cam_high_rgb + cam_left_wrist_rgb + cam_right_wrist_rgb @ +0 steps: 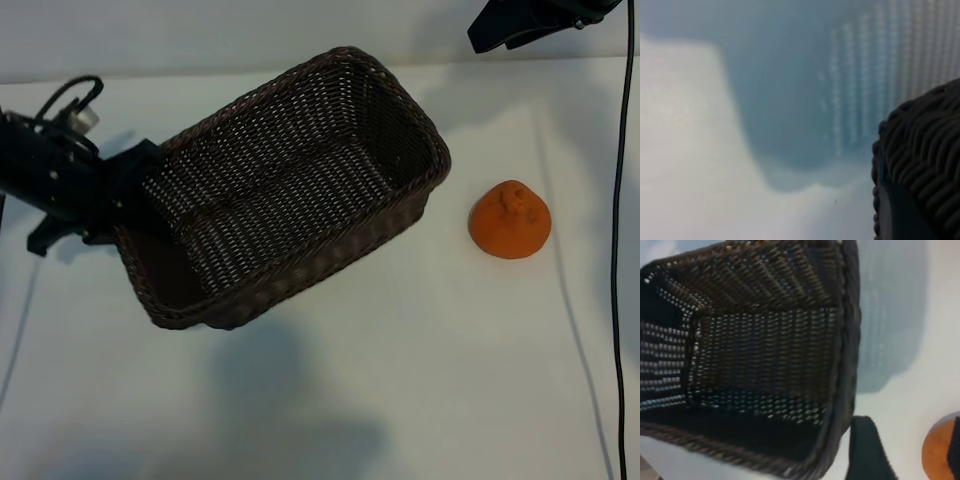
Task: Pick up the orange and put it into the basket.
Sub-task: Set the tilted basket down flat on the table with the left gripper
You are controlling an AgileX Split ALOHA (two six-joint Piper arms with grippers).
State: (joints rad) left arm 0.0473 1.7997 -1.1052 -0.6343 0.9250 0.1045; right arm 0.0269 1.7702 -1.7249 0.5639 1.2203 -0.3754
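One basket (300, 180) lying diagonally, left pincer (125, 200) clamping its rim, orange (510, 220) knob-up, right pincer's state unclear.

Plain white table (400, 400), soft shadows

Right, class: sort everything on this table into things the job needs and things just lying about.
Needed for the job:
- bumpy matte orange fruit
- dark brown woven wicker basket
- left gripper, holding the basket's rim

Just lying about:
- thin black cable along the table's right edge
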